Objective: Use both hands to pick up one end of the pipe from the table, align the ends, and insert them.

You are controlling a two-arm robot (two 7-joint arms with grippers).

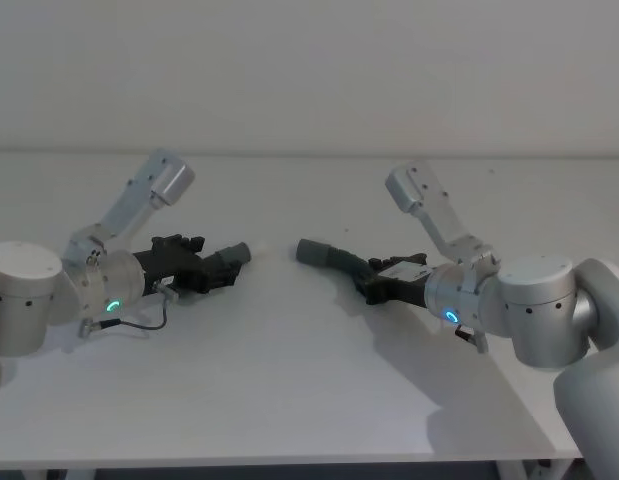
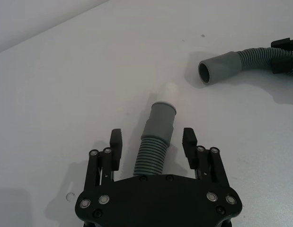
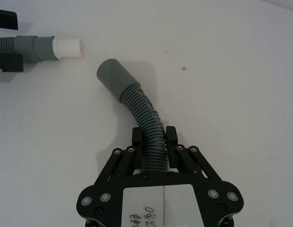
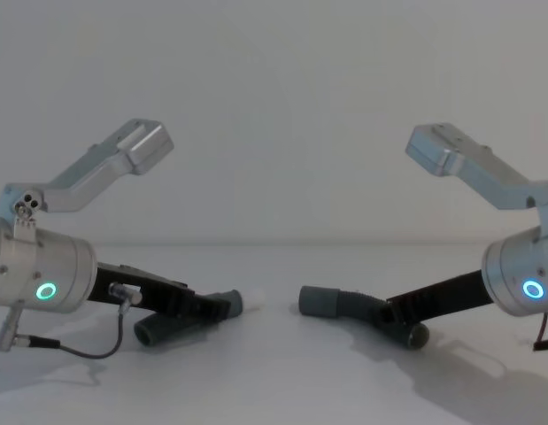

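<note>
Nearest the lens in the left wrist view, the left gripper (image 2: 153,138) spans the bottom of the frame. Its two black fingers (image 2: 116,144) stand apart, with a clear gap on each side of the white-tipped hose piece (image 2: 152,153) that runs up between them, so nothing is clamped. That piece is dark-grey corrugated hose ending in a smooth grey cuff (image 2: 163,116) with a short white tip (image 2: 171,91). Its long axis runs from the palm up the middle of the frame. The tip points toward the open mouth of the plain cuff (image 2: 216,67) in the upper right, near it but apart.

In the right wrist view the right gripper (image 3: 154,135), at bottom centre, is closed on the corrugated part of the plain-cuffed hose piece (image 3: 147,116), with fingers pressed against both sides. This hose curves up and to the left, its cuff aimed at the upper-left corner, where the white tip shows.

In the head view both pieces sit low at the white table (image 1: 309,400), left and right of centre, cuffs facing across a bare gap. In the chest view the left wrist (image 4: 43,266) and right wrist (image 4: 521,266) slope down and inward from the frame's edges, each with a glowing cyan ring. The white-tipped piece rests on the table. Whether the other piece touches it I cannot tell.
</note>
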